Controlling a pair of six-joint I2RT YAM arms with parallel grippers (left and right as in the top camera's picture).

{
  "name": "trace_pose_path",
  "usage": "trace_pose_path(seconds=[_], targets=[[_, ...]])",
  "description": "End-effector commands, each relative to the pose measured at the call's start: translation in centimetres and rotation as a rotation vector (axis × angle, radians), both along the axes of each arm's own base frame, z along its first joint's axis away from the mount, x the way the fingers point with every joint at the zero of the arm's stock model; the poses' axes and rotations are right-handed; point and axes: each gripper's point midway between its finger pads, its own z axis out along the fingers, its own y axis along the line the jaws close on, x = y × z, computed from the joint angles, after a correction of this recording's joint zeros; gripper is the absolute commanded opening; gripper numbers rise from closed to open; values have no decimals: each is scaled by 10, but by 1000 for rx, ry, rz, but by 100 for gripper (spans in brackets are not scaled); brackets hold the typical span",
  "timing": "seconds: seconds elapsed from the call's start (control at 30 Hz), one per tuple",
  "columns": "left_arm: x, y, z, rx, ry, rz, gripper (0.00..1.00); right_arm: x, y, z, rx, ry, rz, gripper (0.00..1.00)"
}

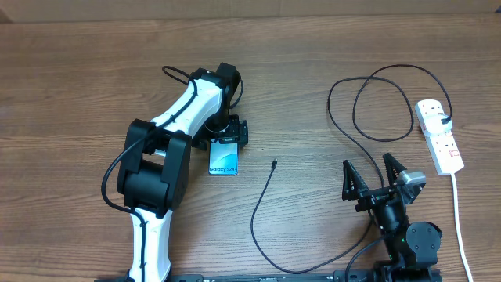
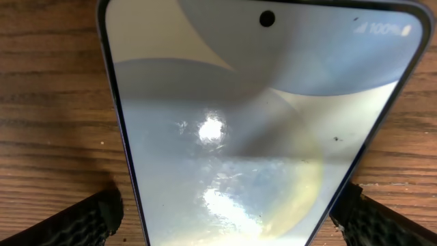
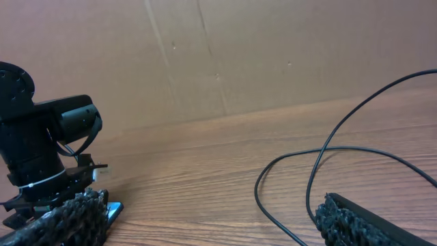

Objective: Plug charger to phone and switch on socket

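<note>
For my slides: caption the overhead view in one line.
Left gripper open astride the Galaxy S24 phone, charger connector lying loose beside it, cable looping to the power strip, right gripper open, empty.

Saw matt, grained wood across the table (image 1: 78,78); glossy, smudged glass on the phone (image 2: 259,157); smooth white plastic on the socket (image 1: 440,137) at three o'clock — rough, knobbly black pads (image 3: 68,219) on the right gripper (image 3: 208,205).

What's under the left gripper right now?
The phone, flat and screen-up on the table, with the left gripper open astride it. In the overhead view the gripper covers the phone's far end; only the near part shows.
</note>
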Motion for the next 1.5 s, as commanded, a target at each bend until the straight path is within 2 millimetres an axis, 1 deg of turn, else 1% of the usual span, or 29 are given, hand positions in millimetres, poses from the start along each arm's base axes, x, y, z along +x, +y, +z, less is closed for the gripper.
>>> trace_pose_path(seconds=[0.0,0.13,0.17,0.3,0.37,0.4,0.53,0.67,0.8,0.9,1.03,1.2,1.3,1.4,1.47], targets=[[-37,22,-66,93,163,-12,100,0,0,-2,-1,-3,1,100],[-37,22,-66,93,163,-11,100,0,0,-2,-1,-3,1,100],[-37,22,-66,93,163,-11,98,0,0,-2,-1,-3,1,100],[-37,22,-66,93,164,-11,80,0,0,-2,-1,-3,1,100],[-37,22,-66,93,164,-11,66,0,0,-2,-1,-3,1,100],[-37,22,-66,93,164,-11,62,0,0,-2,-1,-3,1,100],[-37,22,-65,93,164,-11,65,0,0,-2,-1,-3,1,100],[-32,19,-58,87,149,-9,66,0,0,-2,-1,-3,1,100],[-21,13,-43,58,109,-4,66,0,0,-2,-1,-3,1,100],[-16,5,-26,13,76,1,66,0,0,-2,-1,-3,1,100],[-9,0,-3,-23,22,-5,66,0,0,-2,-1,-3,1,100],[-11,-23,22,-178,7,-52,65,0,0,-2,-1,-3,1,100],[-12,-30,29,-222,8,-47,66,0,0,-2,-1,-3,1,100],[-13,-33,30,-241,17,-47,66,0,0,-2,-1,-3,1,100],[-16,-39,32,-281,27,-62,66,0,0,-2,-1,-3,1,100]])
